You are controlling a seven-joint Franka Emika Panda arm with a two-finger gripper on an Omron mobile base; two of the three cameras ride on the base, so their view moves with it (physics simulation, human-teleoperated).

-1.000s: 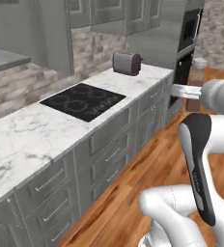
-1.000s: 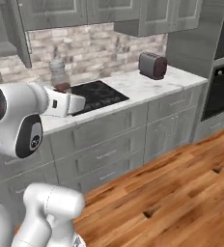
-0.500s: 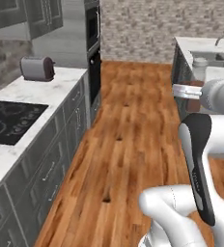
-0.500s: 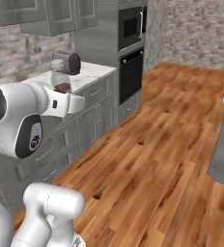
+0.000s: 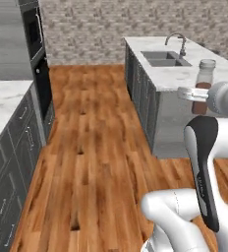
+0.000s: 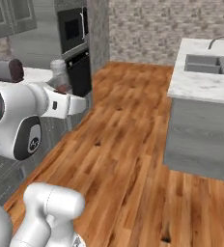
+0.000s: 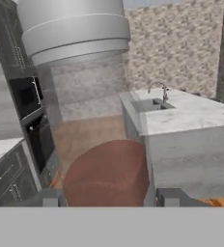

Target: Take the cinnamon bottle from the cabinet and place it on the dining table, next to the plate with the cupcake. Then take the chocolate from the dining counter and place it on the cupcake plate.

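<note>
My gripper (image 7: pixel 109 198) is shut on the cinnamon bottle (image 7: pixel 92 96), a clear jar with a grey cap and reddish-brown powder in its lower half. The hand view has the bottle close up, with a dark fingertip (image 7: pixel 49 198) at each side of its base. In the left base view the bottle (image 5: pixel 203 84) stands upright in the gripper (image 5: pixel 199 101) at the right, level with the island's top. From the right base view, the bottle (image 6: pixel 60 79) is at the left above the white hand (image 6: pixel 68 103). The plate with the cupcake, the chocolate and the dining table are out of view.
A grey island with a marble top (image 5: pixel 170 69), sink (image 5: pixel 157 58) and faucet (image 5: pixel 177 42) stands ahead on the right. A black wall oven (image 6: pixel 73 34) and grey base cabinets (image 5: pixel 10 147) line the left, with a toaster (image 6: pixel 7 70) on their counter. Wood floor (image 5: pixel 96 142) lies between.
The whole picture has swung as the base turned, from the stove counter to the aisle and the sink island. The bottle has stayed in the gripper.
</note>
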